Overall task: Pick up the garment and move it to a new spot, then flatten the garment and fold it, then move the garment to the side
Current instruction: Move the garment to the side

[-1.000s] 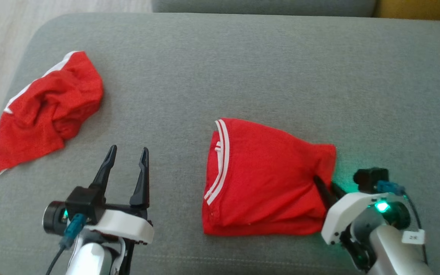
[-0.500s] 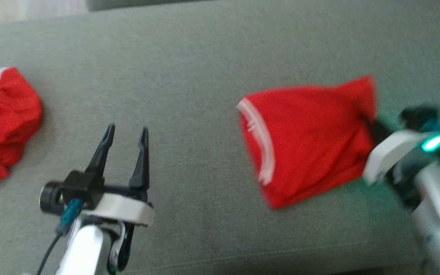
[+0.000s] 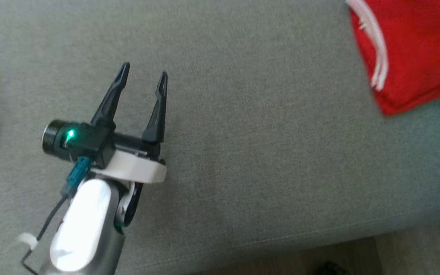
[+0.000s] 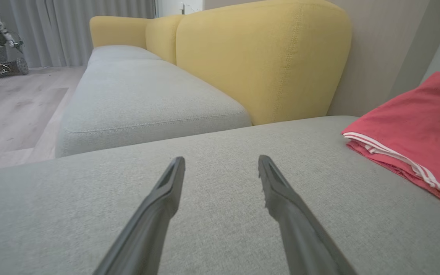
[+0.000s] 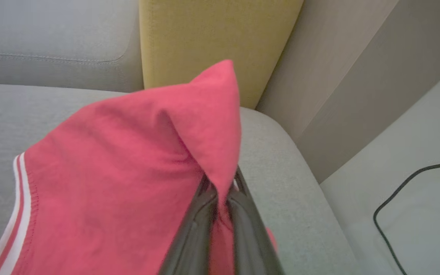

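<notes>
Grey upholstery is spread across the scene: the broad grey cushion on which the work is done is seen from above in the head view, with a strip of floor along its near edge at the lower right. Behind it, in the left wrist view, a yellow sofa back is seen rising above a second run of grey seat cushions, with more of the floor and pale curtains beyond on the left. The garment, red with two white stripes along one hem, is laid folded on the grey cushion at the upper right of the head view and is cut off by the top and right edges. In the left wrist view it is found to the right of the left gripper, well apart from it, with its striped edge turned toward that gripper. One corner of the garment is lifted into a peak and pinched by the right gripper, whose two dark fingers are closed together on the cloth, while the rest of the fabric is draped down onto the cushion. The left gripper is held low at bare cushion, its fingers spread wide apart with nothing between them; whether the cushion is touched cannot be told. A thin black cable is seen against the pale wall beside the cushion in the right wrist view.
</notes>
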